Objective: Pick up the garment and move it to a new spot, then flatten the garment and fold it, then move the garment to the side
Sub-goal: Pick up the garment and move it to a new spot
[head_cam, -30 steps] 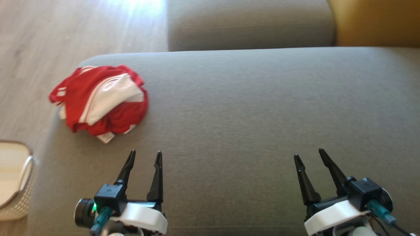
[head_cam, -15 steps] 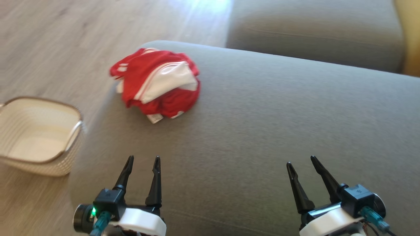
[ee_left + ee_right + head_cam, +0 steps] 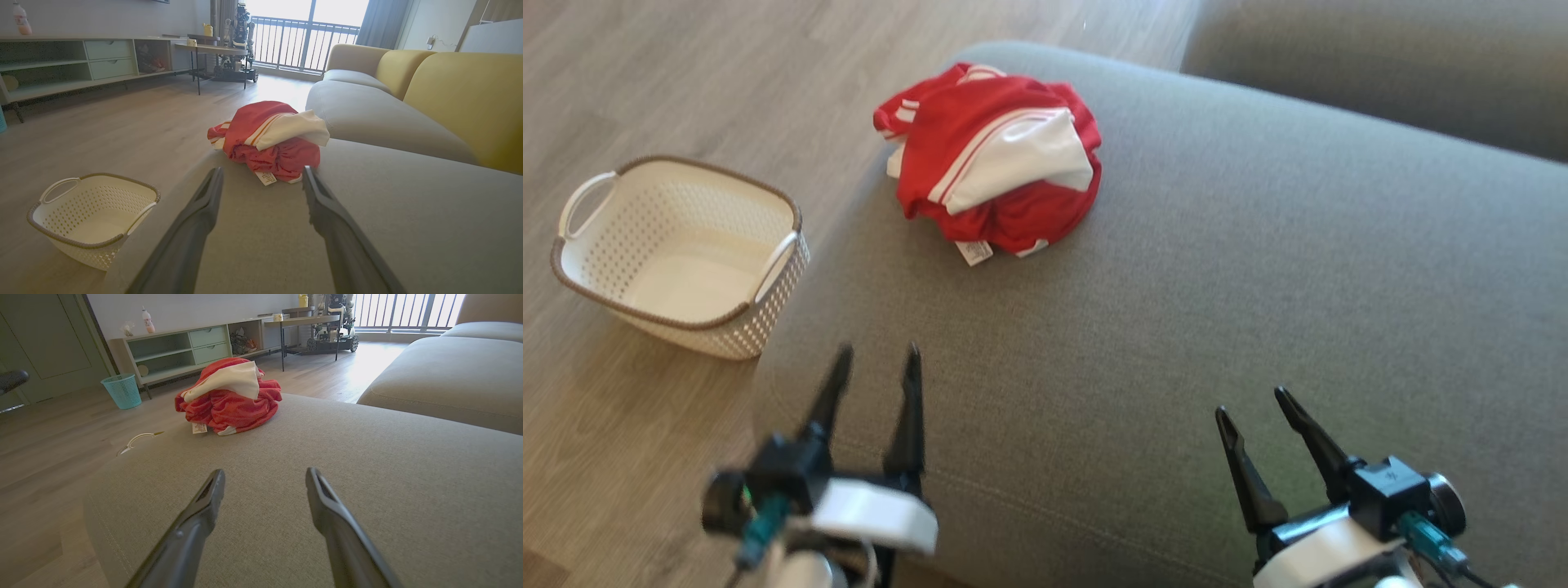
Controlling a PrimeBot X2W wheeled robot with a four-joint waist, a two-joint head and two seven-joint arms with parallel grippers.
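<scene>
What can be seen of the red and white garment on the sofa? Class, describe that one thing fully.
The garment is a crumpled heap of soft-looking red fabric with white panels and thin white stripes. A white label sticks out at its edge nearest the robot. It lies bunched, not flattened, near the left end of the grey sofa seat, touching only the upholstery.
</scene>
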